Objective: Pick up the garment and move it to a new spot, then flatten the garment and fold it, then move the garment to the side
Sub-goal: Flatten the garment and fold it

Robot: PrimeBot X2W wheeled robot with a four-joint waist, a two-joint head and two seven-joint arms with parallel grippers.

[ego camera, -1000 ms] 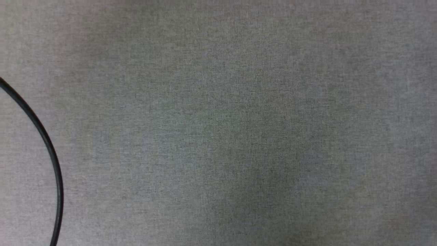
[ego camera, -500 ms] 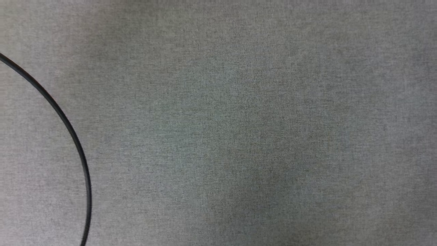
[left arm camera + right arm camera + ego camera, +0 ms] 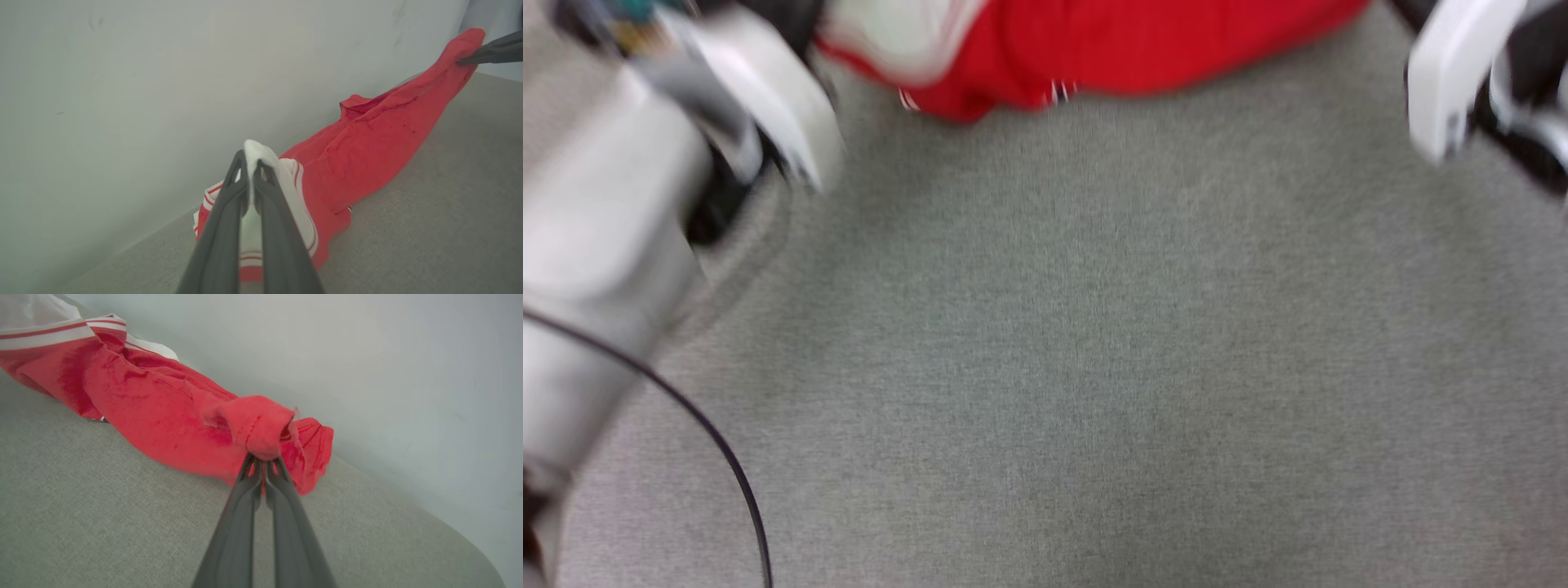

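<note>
The garment (image 3: 1143, 41), red with a white striped-trim sleeve, lies bunched along the far edge of the grey surface and is stretched between my two arms. In the left wrist view my left gripper (image 3: 250, 161) is shut on the white sleeve of the garment (image 3: 367, 155), lowering that end. My right gripper (image 3: 263, 463) is shut on a bunched red end of the garment (image 3: 155, 400), and it also appears far off as dark fingers (image 3: 459, 62) pinching the red tip. The head view is blurred, with my pale left forearm (image 3: 605, 245) and right wrist (image 3: 1454, 73) flanking the cloth.
A grey fabric-covered surface (image 3: 1094, 367) stretches toward me below the garment. A thin black cable (image 3: 727, 465) curves across its lower left. A pale wall (image 3: 163, 81) rises right behind the garment, and the surface has a rounded edge (image 3: 470, 547).
My arms have come down, bringing the garment and themselves into the top of the picture where before only grey surface and the cable showed.
</note>
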